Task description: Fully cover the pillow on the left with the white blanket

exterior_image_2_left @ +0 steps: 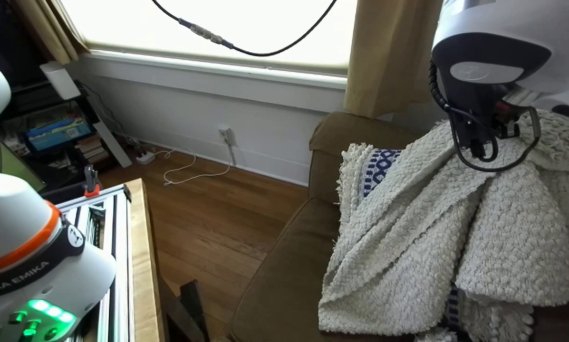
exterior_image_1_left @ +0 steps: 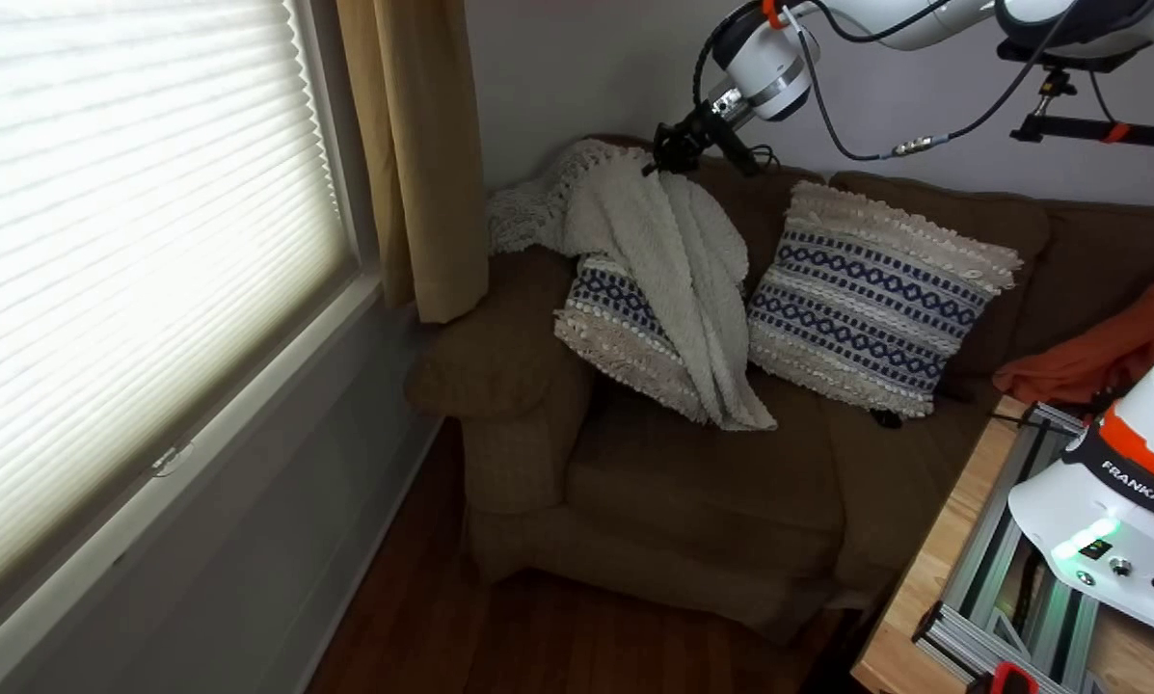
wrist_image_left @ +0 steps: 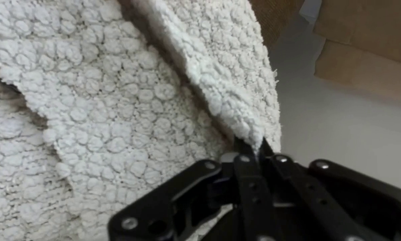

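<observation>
The gripper is clenched on the white blanket: in the wrist view a raised fold runs straight in between its fingertips. The blanket spreads downward from that grip, draped over the middle and one side of the pillow nearest the sofa armrest, so the pillow lies below the gripper; more of the cloth bunches behind, near the top of the armrest. A fringed corner of the pillow and part of its navy pattern show in both exterior views; much of the rest is hidden under the knit. In an exterior view a looped cable crosses in front of the blanket and the fingertips are hard to make out; I cannot tell whether the fringe beneath the hem there belongs to this pillow or to the second pillow.
</observation>
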Tool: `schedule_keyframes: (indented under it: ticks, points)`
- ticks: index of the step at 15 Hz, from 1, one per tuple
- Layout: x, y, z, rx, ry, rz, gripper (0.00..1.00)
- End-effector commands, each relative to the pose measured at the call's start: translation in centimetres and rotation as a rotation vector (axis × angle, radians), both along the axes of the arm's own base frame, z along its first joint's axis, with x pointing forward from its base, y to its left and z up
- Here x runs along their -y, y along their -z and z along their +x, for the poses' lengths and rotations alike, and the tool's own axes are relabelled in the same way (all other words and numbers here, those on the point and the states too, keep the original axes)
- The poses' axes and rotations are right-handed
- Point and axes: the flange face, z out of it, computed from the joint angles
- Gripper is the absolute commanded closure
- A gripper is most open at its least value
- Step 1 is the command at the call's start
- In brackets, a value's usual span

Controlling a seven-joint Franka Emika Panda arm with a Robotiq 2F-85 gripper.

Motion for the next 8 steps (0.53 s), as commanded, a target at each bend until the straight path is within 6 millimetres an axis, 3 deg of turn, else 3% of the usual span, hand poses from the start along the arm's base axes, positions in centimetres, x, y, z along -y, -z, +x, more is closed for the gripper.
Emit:
schedule_keyframes:
  ticks: [1,5,8]
  points:
    - [-1.2,-2.0,-2.0,-0.008,0.005,-0.039,1.00]
    - [-3.0,-3.2,-3.5,-0.041,-0.039,-0.033,0.99]
    - [-7.3,-4.1,-4.8,-0.025,-0.179,-0.036,0.99]
